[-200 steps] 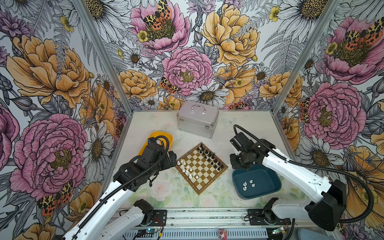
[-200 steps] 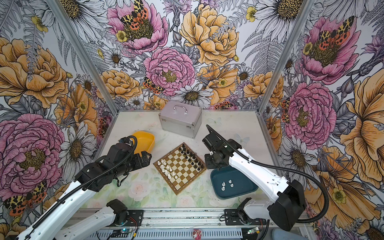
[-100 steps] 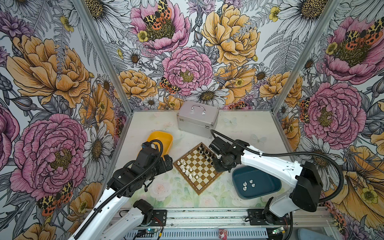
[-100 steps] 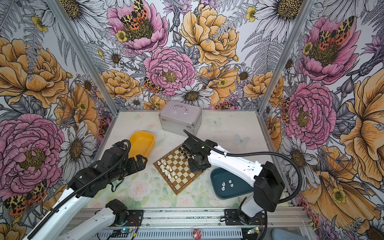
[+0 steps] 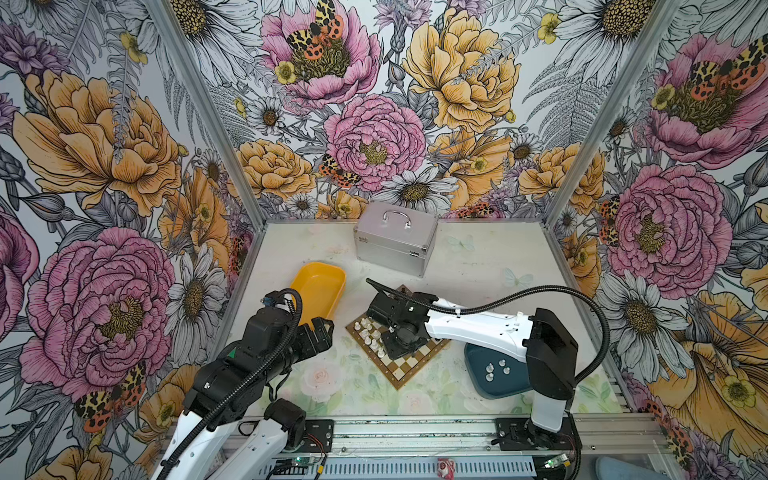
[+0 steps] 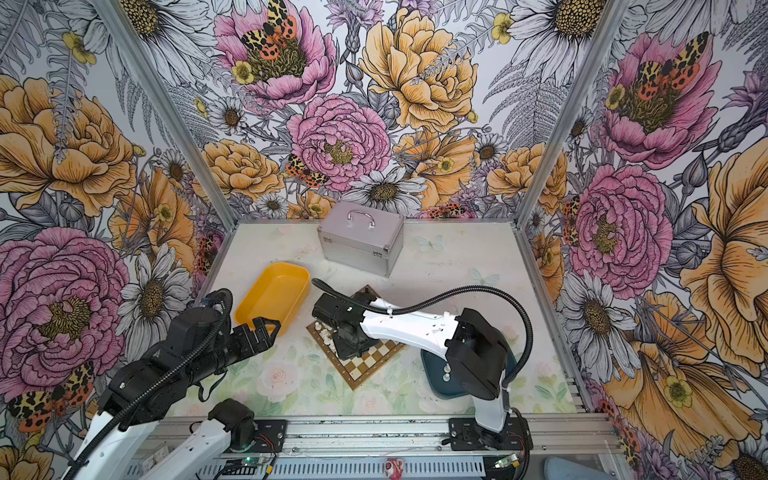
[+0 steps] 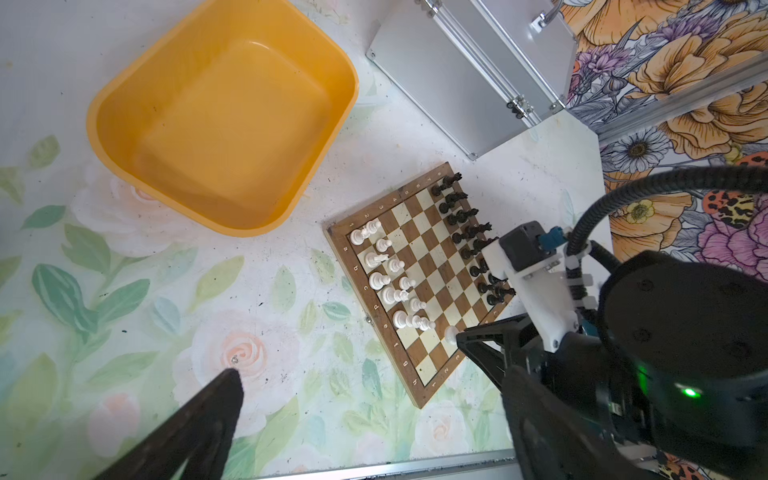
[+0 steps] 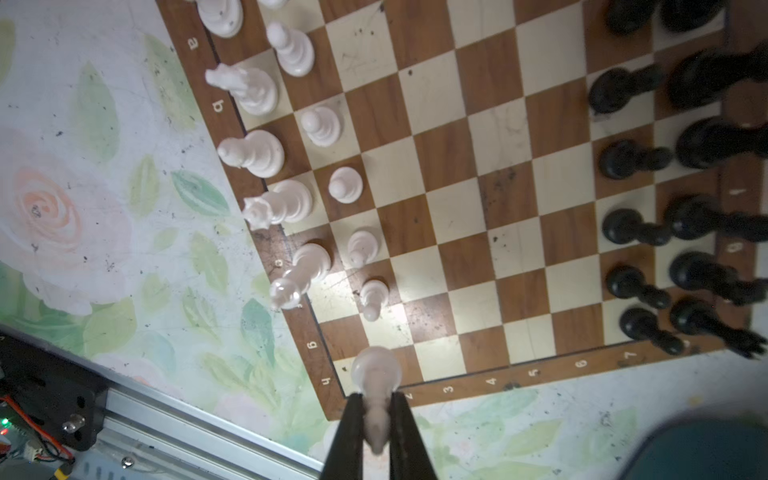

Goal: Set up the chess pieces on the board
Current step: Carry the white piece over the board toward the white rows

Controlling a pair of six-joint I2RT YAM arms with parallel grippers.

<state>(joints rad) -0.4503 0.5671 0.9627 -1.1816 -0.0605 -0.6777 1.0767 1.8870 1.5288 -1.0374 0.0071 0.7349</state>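
Most pieces stood ranked on the board, while the right gripper pinched a bishop over the board's unfilled white corner, about four more lay in the tray beside the board, and the left gripper hung spread wide off the board.

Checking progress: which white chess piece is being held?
The white piece pinched in the right claw over the board's corner; the others stand on squares or sit in the teal tray.

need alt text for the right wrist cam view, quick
The right pincer, shut on a white piece, holds it at a corner of the board. Two rows of white pieces, with gaps, line one side and black pieces line the opposite side.
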